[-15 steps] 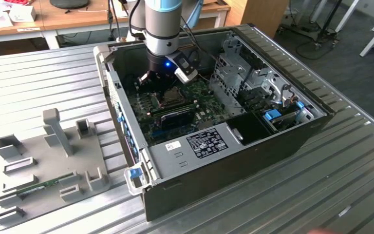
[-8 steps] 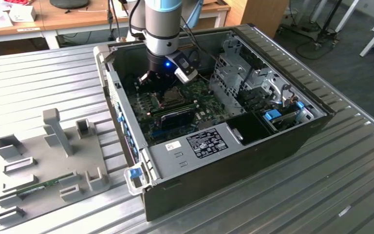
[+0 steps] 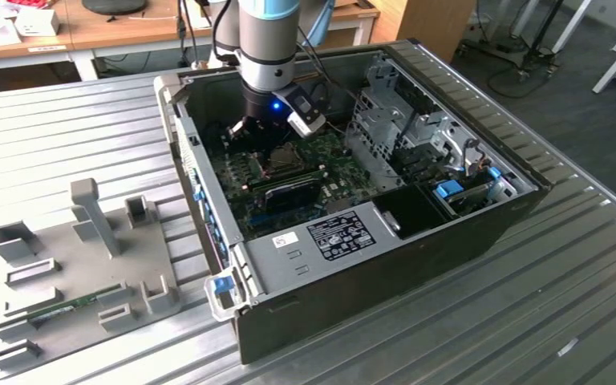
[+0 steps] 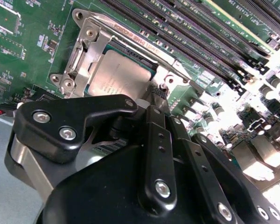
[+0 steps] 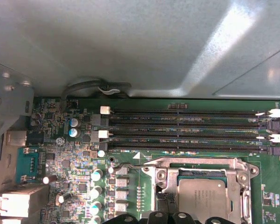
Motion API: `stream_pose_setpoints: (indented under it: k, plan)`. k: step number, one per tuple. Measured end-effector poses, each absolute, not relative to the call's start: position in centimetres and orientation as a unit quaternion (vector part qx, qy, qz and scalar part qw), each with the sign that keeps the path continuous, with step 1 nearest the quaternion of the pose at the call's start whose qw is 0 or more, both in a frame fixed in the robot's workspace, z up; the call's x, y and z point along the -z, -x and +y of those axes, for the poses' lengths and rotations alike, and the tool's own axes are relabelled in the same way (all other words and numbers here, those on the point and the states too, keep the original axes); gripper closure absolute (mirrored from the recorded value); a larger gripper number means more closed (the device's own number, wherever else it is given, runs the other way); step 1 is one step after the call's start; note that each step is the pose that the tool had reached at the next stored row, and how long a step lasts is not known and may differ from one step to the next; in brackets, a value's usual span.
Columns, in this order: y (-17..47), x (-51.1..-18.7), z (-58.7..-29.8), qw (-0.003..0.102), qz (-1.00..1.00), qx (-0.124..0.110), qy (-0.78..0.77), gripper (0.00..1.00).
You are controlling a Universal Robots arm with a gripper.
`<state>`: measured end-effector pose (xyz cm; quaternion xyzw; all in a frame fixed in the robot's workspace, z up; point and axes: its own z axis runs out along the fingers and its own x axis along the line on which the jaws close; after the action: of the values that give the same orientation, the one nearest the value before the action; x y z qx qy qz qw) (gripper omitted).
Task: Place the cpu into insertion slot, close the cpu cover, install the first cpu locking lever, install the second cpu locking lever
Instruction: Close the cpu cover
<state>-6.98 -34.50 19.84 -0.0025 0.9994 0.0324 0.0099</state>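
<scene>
One chip already seated flat in slot. Cover folded down over it, window framing chip top: clamps edges, leaves centre bare. Computer case lies on side on tabletop, so green board faces up toward arm. In exterior view, claw hangs over slot, at 11 o'clock of case opening. Sits low by slot edge, likely to work wire lever. Spread or pressed together: pressed together.
</scene>
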Motion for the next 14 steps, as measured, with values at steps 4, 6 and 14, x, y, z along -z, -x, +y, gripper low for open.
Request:
stream_pose_setpoints:
  k: [4,6,14]
  plan:
    - [6.97,-19.83,-34.50,0.010,0.999,-0.032,0.002,0.90]
    - [6.97,-19.82,-34.50,0.010,0.999,-0.032,0.002,0.90]
    - [6.97,-19.81,-34.50,0.010,0.999,-0.032,0.003,0.90]
